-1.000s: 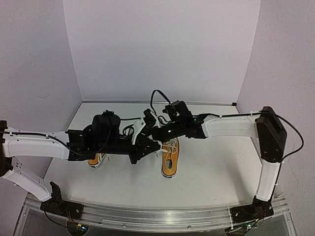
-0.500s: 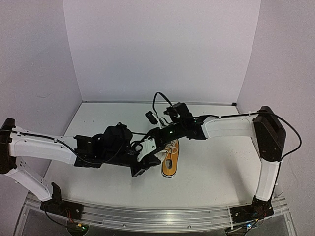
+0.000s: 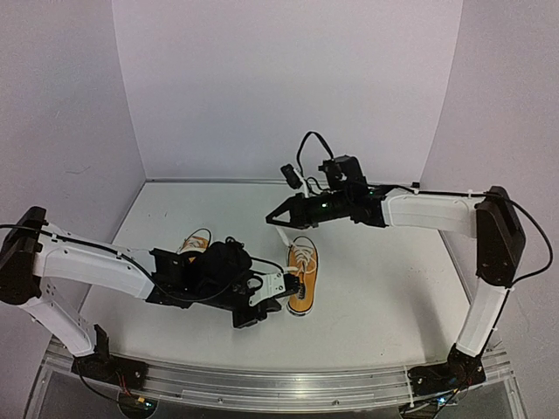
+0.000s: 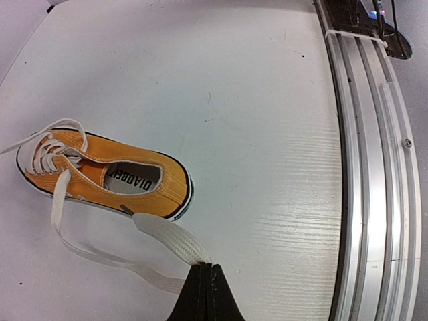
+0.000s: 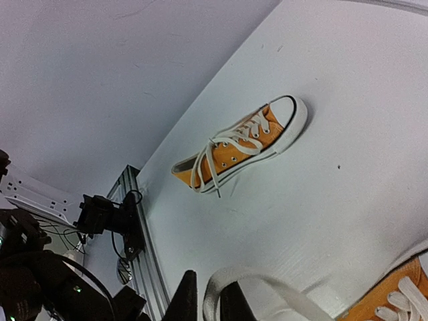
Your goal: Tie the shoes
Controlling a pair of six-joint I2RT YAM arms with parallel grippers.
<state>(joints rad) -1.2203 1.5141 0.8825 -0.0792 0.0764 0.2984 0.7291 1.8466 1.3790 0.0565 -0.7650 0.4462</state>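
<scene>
The orange-yellow canvas sneaker with a white toe cap [image 3: 302, 271] lies mid-table on the white tabletop [image 3: 384, 288]. Its long axis runs near to far, toe towards the back wall. The second orange sneaker [image 3: 194, 243] lies well apart to its left. From above the left arm hides much of it, but the right wrist view shows it whole, its toe towards that picture's upper right. The left gripper [image 4: 206, 284] is pinched tight on a flat white lace end [image 4: 170, 239] beside the heel. The right gripper [image 5: 208, 282], raised beyond the toe, has open jaws with a white lace loop [image 5: 211, 297] between them.
</scene>
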